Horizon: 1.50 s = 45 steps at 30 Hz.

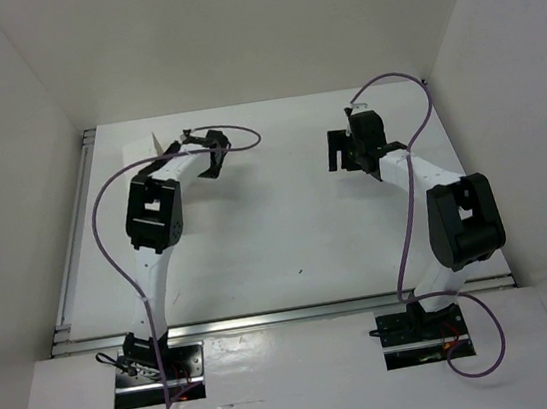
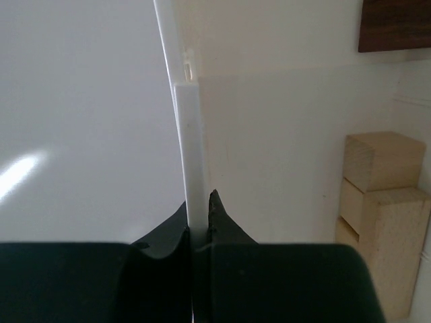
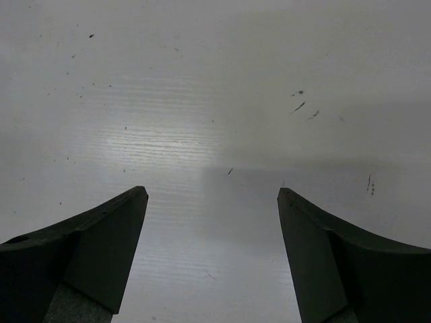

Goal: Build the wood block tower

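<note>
We are looking at the wood blocks (image 2: 380, 202) in the left wrist view, where they are lying inside a white tray (image 2: 189, 148), on the right of its thin upright wall. Several light tan blocks (image 2: 384, 160) are sitting packed together and touching one another at the right edge of that view. A dark maroon piece (image 2: 394, 25) is showing at the top right corner, apart from the tan ones and cut off by the picture's edge. From above we cannot make the blocks out.

The left gripper (image 2: 200, 205) is pinching the tray wall, and its black fingers (image 2: 225, 225) are pressing on either side of the white strip. The left arm (image 1: 154, 215) is reaching to the far left of the bench (image 1: 286, 223), so the tray and its blocks are sitting in that far left part.

The right gripper (image 3: 213, 202) is hanging over bare bench at the far right, well apart from the tray. Its fingers (image 3: 101, 242) are standing spread wide, with nothing between them but the speckled white surface. The right arm (image 1: 462, 220) is bending in from the near right. A purple cable (image 1: 102, 202) is looping along each arm.
</note>
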Tool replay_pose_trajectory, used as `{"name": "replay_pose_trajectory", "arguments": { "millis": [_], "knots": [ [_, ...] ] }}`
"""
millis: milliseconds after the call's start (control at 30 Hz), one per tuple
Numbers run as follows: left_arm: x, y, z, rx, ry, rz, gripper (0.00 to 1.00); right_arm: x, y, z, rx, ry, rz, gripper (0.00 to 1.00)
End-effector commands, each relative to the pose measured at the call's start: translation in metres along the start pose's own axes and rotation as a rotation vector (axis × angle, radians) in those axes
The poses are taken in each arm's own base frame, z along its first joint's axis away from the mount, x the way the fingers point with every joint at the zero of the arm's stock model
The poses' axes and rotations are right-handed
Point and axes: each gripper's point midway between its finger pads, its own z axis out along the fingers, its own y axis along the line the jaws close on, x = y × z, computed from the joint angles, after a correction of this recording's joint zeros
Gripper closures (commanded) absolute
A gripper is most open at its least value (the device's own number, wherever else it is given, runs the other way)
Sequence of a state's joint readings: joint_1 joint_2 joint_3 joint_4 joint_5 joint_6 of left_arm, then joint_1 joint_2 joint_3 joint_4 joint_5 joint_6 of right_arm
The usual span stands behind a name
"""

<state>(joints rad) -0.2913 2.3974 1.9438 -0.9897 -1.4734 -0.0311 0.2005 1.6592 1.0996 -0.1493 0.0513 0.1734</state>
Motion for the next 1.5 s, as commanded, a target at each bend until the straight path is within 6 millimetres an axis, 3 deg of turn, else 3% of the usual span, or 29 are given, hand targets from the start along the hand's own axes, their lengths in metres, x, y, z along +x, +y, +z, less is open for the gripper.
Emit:
{"name": "replay_pose_trajectory", "arguments": {
  "millis": [0,167,200,333,400,467,500,567,600,633,667,700,733,833,867,900,933,1067,1233,1400,1467],
  "knots": [
    [-0.014,-0.019,-0.034,-0.110,-0.069,0.243,1.00,-0.021,-0.004,-0.009,0.034,-0.051,-0.006,0.14],
    [-0.042,-0.062,-0.079,-0.129,-0.171,0.333,1.00,-0.023,-0.007,-0.013,0.051,-0.064,-0.005,0.14],
    [-0.048,-0.074,-0.091,-0.142,-0.193,0.427,1.00,-0.019,-0.008,-0.013,0.053,-0.055,-0.006,0.14],
    [-0.068,-0.091,-0.118,-0.111,-0.262,0.408,1.00,-0.021,-0.011,-0.013,0.069,-0.068,-0.005,0.14],
    [-0.080,-0.086,-0.122,-0.138,-0.260,0.398,1.00,-0.021,-0.011,-0.013,0.069,-0.068,-0.005,0.14],
    [-0.084,-0.096,-0.130,-0.134,-0.293,0.446,1.00,-0.024,-0.011,-0.012,0.068,-0.077,-0.004,0.14],
    [-0.093,-0.095,-0.139,-0.150,-0.313,0.537,1.00,-0.024,-0.011,-0.012,0.068,-0.077,-0.004,0.14],
    [-0.104,-0.114,-0.175,-0.152,-0.408,0.487,1.00,-0.024,-0.014,-0.012,0.087,-0.081,-0.003,0.14],
    [-0.104,-0.136,-0.186,-0.154,-0.448,0.533,1.00,-0.025,-0.016,-0.013,0.096,-0.083,-0.003,0.14],
    [-0.105,-0.143,-0.211,-0.188,-0.489,0.614,1.00,-0.028,-0.016,-0.015,0.104,-0.094,0.009,0.14],
    [-0.105,-0.153,-0.220,-0.206,-0.520,0.662,1.00,-0.028,-0.018,-0.015,0.113,-0.096,0.009,0.14],
    [-0.108,-0.154,-0.230,-0.199,-0.568,0.528,1.00,-0.033,-0.019,-0.020,0.123,-0.113,0.021,0.14],
    [-0.109,-0.161,-0.242,-0.255,-0.579,0.648,1.00,-0.029,-0.020,-0.019,0.125,-0.104,0.020,0.14],
    [-0.114,-0.161,-0.251,-0.274,-0.602,0.608,1.00,-0.043,-0.022,-0.031,0.140,-0.164,0.037,0.14],
    [-0.112,-0.172,-0.264,-0.253,-0.633,0.568,1.00,-0.040,-0.023,-0.033,0.140,-0.162,0.048,0.14],
    [-0.110,-0.182,-0.267,-0.241,-0.639,0.590,1.00,-0.049,-0.025,-0.039,0.156,-0.196,0.054,0.14],
    [-0.108,-0.191,-0.270,-0.248,-0.632,0.699,1.00,-0.046,-0.028,-0.041,0.171,-0.198,0.067,0.14],
    [-0.101,-0.195,-0.280,-0.275,-0.663,0.667,1.00,-0.054,-0.031,-0.051,0.186,-0.250,0.097,0.14],
    [-0.084,-0.224,-0.317,-0.289,-0.735,0.717,1.00,-0.054,-0.030,-0.055,0.170,-0.264,0.098,0.11],
    [-0.068,-0.229,-0.359,-0.315,-0.817,0.670,1.00,-0.057,-0.024,-0.059,0.141,-0.265,0.116,0.11],
    [-0.068,-0.232,-0.365,-0.319,-0.819,0.708,1.00,-0.056,-0.018,-0.058,0.111,-0.258,0.113,0.11]
  ]
}}
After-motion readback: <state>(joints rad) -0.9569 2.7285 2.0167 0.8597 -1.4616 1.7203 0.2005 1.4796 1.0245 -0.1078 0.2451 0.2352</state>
